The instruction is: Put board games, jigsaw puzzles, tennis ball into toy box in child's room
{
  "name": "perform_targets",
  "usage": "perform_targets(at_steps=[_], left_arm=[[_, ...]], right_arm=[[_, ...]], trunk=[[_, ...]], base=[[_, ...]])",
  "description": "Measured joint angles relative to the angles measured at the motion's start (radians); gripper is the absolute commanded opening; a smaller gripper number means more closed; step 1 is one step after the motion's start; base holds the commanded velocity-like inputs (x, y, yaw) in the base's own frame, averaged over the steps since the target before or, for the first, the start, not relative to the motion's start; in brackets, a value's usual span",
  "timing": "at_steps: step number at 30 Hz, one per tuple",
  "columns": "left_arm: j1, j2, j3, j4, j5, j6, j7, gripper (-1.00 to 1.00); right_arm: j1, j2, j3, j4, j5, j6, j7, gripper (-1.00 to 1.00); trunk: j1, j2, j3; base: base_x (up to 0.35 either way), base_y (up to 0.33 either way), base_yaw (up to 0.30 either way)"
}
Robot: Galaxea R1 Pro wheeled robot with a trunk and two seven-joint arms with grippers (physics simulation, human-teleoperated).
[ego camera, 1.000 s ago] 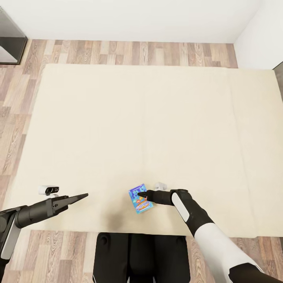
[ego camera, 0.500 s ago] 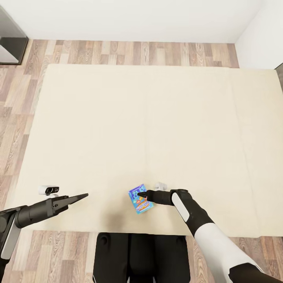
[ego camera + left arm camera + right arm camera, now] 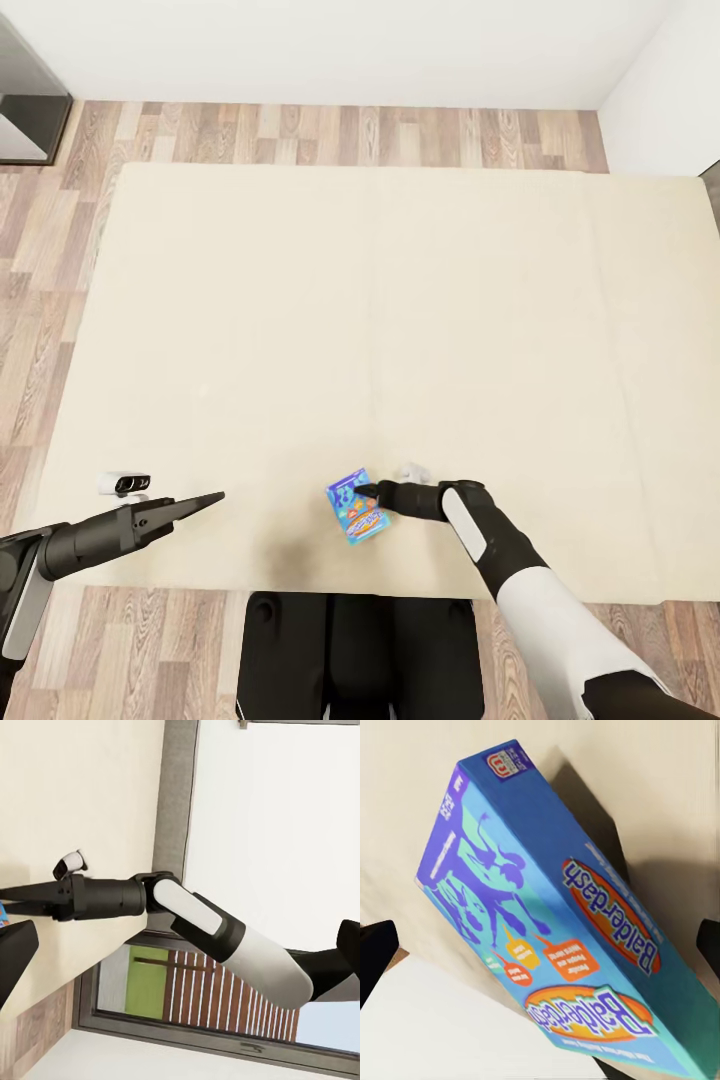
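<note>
Bed (image 3: 400, 300): large cream mattress with a centre seam, spanning most of the head view; wood-plank floor (image 3: 300, 135) borders it on the far, left and near sides.
Right arm: reaches in from the lower right, across the near edge of the bed.
Left arm: extends from the lower left, over the near left corner of the bed.
Board game (image 3: 356, 506): small blue box lettered "Balderdash" (image 3: 585, 945), on the bed near its near edge, tilted in the right wrist view.
Right gripper (image 3: 364, 491): tips at the box's right edge; whether it grips the box cannot be told.
Left gripper (image 3: 205, 499): fingers spread wide open, holding nothing, well apart from the box.
</note>
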Motion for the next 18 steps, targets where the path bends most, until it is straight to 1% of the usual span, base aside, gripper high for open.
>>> perform_targets(at_steps=[6,18], left_arm=[[0.0,0.0,0.0,0.0,0.0,0.0,0.0,1.0],[0.0,0.0,0.0,0.0,0.0,0.0,0.0,1.0]], right_arm=[[-0.001,0.0,-0.005,0.0,-0.001,0.045,-0.005,1.0],[0.0,0.002,-0.006,0.0,0.0,0.055,-0.007,1.0]], trunk=[[0.0,0.0,0.0],[0.0,0.0,0.0]], base=[[0.0,0.0,0.0],[0.0,0.0,0.0]])
